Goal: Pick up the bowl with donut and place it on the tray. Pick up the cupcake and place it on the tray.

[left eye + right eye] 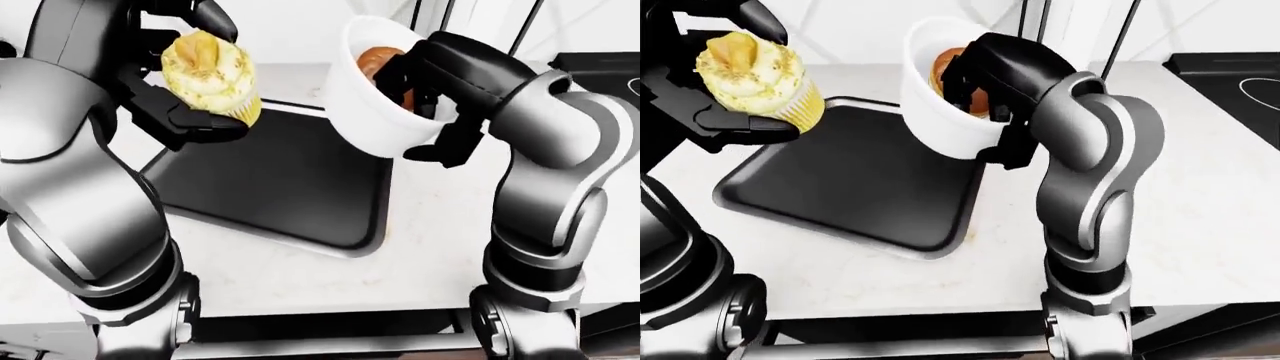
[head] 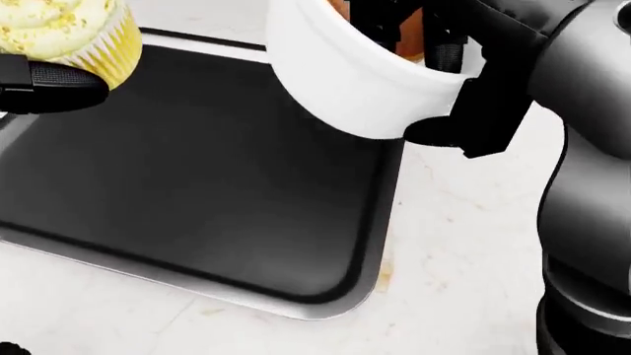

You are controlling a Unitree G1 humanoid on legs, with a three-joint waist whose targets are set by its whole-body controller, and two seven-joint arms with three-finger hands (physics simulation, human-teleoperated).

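The left hand (image 1: 170, 75) is clamped on the cupcake (image 1: 213, 75), held above the tray's (image 1: 850, 202) upper-left part, while the right hand (image 1: 430, 90) grips the tilted white bowl (image 1: 375, 105) with the donut (image 1: 378, 60) over the tray's upper-right edge, on the white counter (image 1: 1200, 195).

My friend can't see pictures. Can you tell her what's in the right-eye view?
A robot holds a yellow frosted cupcake in its left hand and a tilted white bowl with a donut in its right hand, both lifted above an empty black tray on a white counter.
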